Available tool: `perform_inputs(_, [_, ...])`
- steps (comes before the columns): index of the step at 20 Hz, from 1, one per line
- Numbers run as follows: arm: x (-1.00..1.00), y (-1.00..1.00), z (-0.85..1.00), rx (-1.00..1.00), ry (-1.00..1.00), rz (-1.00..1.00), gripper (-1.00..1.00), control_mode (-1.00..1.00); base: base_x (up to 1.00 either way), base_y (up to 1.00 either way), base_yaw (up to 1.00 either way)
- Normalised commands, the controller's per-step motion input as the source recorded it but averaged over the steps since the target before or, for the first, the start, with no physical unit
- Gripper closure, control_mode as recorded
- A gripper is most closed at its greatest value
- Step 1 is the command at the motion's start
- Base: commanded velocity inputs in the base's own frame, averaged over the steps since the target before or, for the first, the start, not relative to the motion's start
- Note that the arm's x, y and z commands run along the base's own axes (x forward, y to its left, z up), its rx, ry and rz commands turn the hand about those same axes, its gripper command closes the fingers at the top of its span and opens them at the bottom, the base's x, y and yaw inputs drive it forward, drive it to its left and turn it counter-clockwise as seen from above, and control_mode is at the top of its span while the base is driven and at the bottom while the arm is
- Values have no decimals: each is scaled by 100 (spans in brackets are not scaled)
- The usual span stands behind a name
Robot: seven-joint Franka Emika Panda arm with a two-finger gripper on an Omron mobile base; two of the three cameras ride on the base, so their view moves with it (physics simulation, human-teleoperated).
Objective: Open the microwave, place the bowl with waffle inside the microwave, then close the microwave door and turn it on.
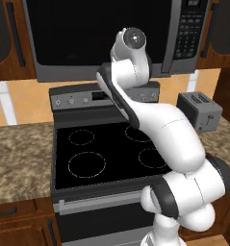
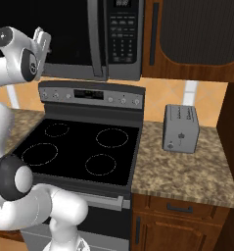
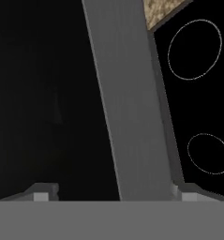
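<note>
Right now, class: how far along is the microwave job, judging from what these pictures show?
Done: nothing visible yet. The microwave looks shut, its door flush with the front. In hand: the arm is raised to it, and the gripper, fingertips spread, points at the door's grey frame. Left: opening it, loading bowl and waffle, closing, pressing the keypad. The toaster sits apart on the counter.

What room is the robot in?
It looks like a kitchen. There's a black stove with four ring burners, a big microwave hung above it between wooden cabinets, and a small grey toaster on the speckled stone counter.
</note>
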Motion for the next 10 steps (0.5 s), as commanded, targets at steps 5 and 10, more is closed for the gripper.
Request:
perform_inputs(5, [86,0,-4,1,0,5,-100,-100,0,0,0])
perform_inputs(10, [66,0,-14,0,0,6,-100,-100,0,0,0])
